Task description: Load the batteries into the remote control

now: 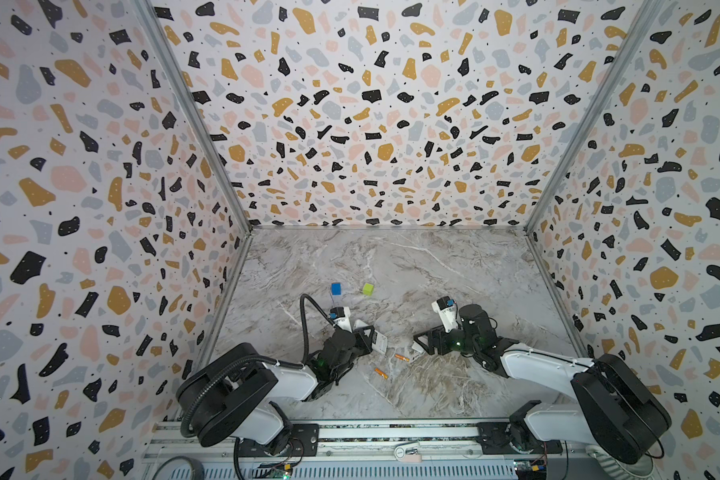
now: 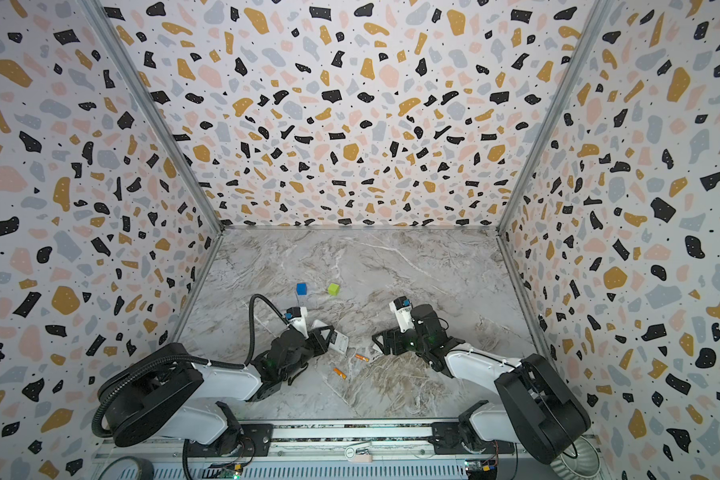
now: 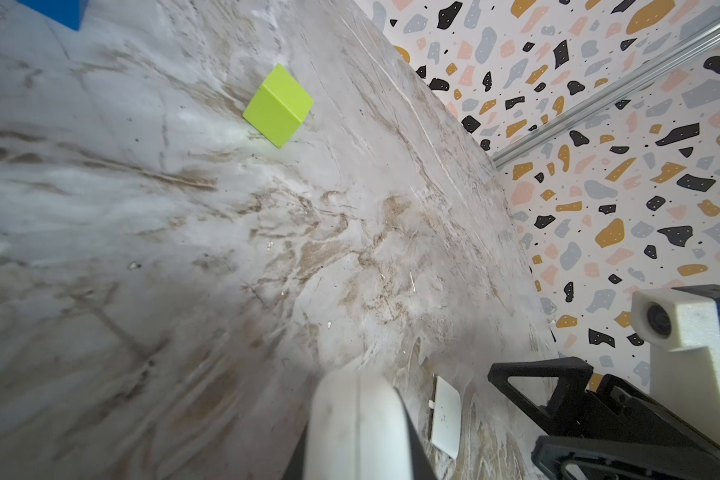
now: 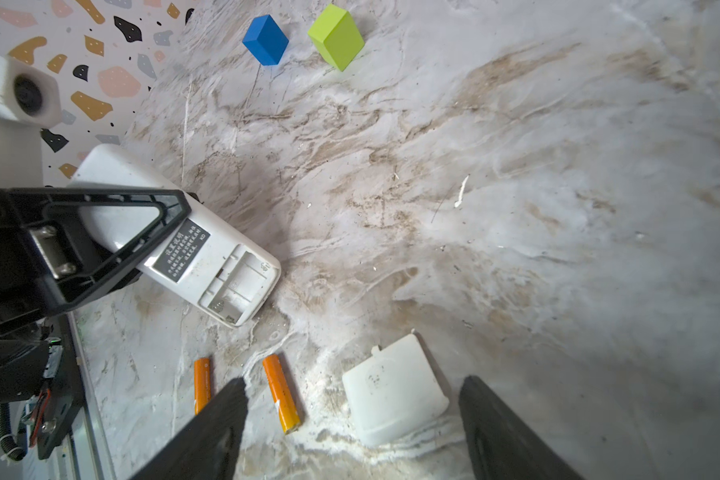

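Note:
The remote control (image 4: 208, 257) lies back up, its lidless battery compartment (image 4: 235, 291) facing up with nothing in it. My left gripper (image 1: 364, 336) is shut on the remote's middle; in the left wrist view the remote (image 3: 358, 432) fills the space between the jaws. Two orange batteries (image 4: 202, 384) (image 4: 281, 392) lie loose on the table in front of the remote, and both top views show them (image 1: 401, 357) (image 1: 381, 372). My right gripper (image 4: 352, 384) hangs open just above the loose white battery cover (image 4: 393, 395), touching nothing.
A blue cube (image 1: 336, 288) and a green cube (image 1: 367, 289) stand further back on the marble table (image 1: 454, 270). Patterned walls close in the left, right and far sides. The arm bases sit on a rail (image 1: 391, 432) along the near edge.

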Controlling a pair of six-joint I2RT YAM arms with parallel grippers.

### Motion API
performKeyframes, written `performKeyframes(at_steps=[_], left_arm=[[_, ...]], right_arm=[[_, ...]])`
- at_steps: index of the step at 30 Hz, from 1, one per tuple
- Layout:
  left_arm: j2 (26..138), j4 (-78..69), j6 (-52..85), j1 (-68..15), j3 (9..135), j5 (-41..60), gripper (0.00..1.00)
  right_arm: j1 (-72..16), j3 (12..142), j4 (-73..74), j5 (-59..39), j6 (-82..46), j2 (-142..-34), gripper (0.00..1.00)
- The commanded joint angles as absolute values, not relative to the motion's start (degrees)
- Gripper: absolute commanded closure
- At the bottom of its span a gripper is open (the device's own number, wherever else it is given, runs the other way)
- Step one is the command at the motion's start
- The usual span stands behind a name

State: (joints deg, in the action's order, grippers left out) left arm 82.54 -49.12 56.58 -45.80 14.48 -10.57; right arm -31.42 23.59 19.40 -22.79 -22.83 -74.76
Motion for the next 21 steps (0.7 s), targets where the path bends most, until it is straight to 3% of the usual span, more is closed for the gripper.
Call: performKeyframes(at_steps=[1,3,13,21], left_arm=[[82.6,-52.1,56.6,-45.4,13.9,-11.0,1.00],[82.6,-51.3,56.7,-45.4,13.9,-11.5,0.98],[81.2,-47.4,56.7,-45.2,13.5,-14.1,0.68],[79.7,-44.2,56.8,-45.2,13.2,-15.6,0.60]], right_arm=[[-31.7,24.9,18.3,-22.2,-21.9,-73.6,0.17],[-31.7,24.9,18.4,-22.2,-21.9,-73.5,0.17],[-31.7,24.6,17.7,-20.8,-21.5,-71.3,0.18],[-31.7,24.7,17.0,-20.3,-21.2,-70.7,0.18]])
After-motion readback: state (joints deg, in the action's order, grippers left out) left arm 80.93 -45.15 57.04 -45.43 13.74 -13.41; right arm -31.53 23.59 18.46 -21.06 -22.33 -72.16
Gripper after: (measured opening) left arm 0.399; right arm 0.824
